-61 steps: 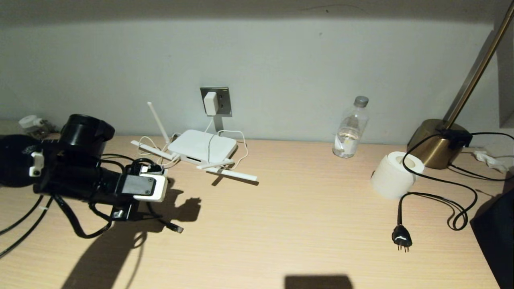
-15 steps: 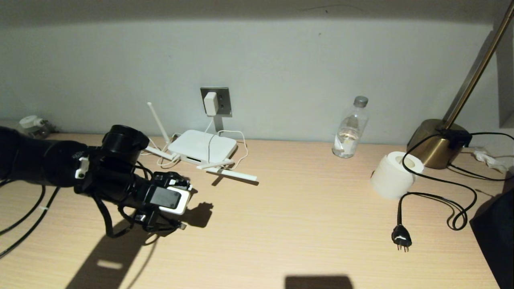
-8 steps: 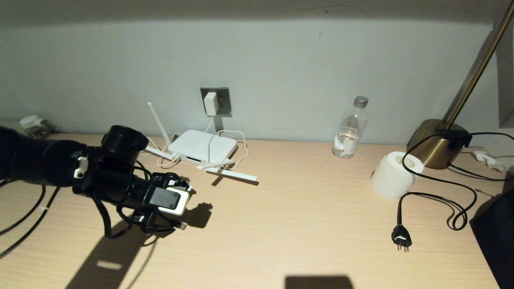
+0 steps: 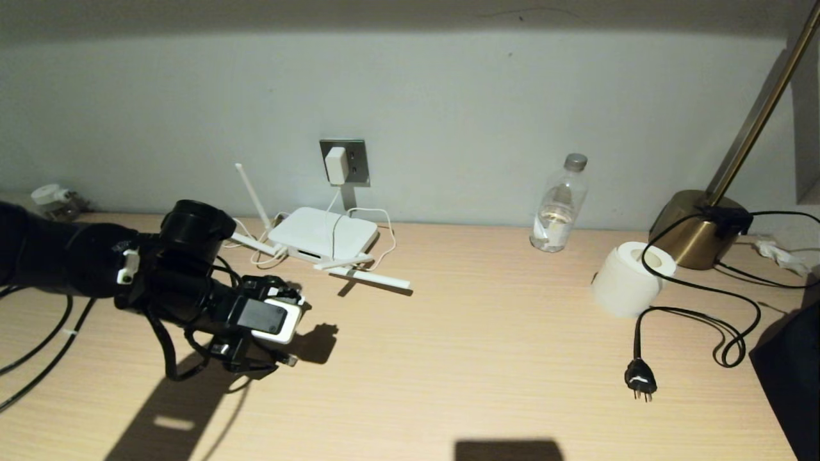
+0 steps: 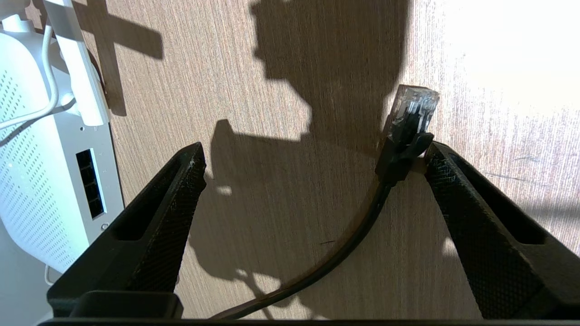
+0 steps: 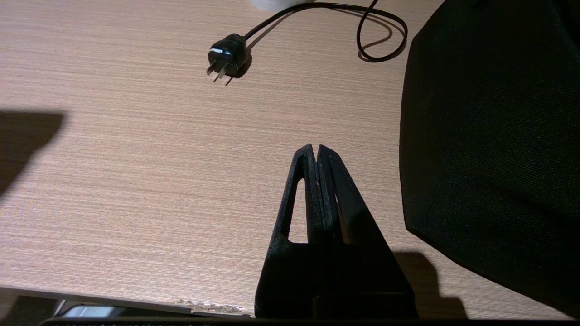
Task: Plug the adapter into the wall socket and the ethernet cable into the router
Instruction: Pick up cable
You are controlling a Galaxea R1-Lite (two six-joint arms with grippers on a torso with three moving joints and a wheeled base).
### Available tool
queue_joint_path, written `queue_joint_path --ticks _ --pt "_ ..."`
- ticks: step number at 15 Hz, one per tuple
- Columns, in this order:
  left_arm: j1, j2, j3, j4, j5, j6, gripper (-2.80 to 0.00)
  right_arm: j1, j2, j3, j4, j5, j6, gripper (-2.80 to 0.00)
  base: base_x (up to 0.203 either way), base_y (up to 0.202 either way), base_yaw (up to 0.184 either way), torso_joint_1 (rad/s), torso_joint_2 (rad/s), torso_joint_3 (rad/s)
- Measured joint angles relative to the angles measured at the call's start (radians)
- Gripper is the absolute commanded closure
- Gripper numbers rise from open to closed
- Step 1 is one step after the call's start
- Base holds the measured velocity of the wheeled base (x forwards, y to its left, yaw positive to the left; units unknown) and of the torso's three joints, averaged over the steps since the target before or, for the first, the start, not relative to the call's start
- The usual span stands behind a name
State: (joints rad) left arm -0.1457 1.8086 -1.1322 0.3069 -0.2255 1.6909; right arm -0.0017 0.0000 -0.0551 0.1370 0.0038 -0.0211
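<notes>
Shifted right from four seconds ago and now holding steady, left gripper (image 5: 312, 154) low over desk (image 4: 448, 358), fingers spread wide, ethernet cable (image 5: 410, 113) connector touching one fingertip, router (image 4: 323, 235) just beyond, adapter (image 4: 336, 165) seated in wall socket (image 4: 355, 161), right gripper (image 6: 316, 151) parked, fingers pressed together.

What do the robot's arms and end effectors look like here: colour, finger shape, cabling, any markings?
The left arm is matte black with bulky round joints, loose black cables and a white-edged module near the wrist. The left end effector and right end effector have black, tapered, textured fingers with triangular cut-outs. No markings are readable.
</notes>
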Motion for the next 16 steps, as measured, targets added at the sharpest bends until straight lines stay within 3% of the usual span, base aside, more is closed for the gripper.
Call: queue_joint_path --ticks 10,11,12,16 --pt "0.001 0.015 -0.020 -0.003 0.015 0.000 -2.80 0.000 0.000 0.000 0.000 0.000 0.000 0.00 0.000 0.000 0.000 0.000 0.00 0.000" --pt "0.001 0.016 -0.020 -0.003 0.015 0.000 -1.94 0.000 0.000 -0.001 0.000 0.000 0.000 0.00 0.000 0.000 0.000 0.000 0.00 0.000" --pt "0.001 0.017 -0.020 -0.004 0.015 -0.001 0.00 0.000 0.000 -0.001 0.000 0.000 0.000 0.00 0.000 0.000 0.000 0.000 0.00 0.000" --pt "0.002 0.021 -0.019 0.001 0.017 -0.002 0.00 0.000 0.000 -0.001 0.000 0.000 0.001 0.00 0.000 0.000 0.000 0.000 0.00 0.000"
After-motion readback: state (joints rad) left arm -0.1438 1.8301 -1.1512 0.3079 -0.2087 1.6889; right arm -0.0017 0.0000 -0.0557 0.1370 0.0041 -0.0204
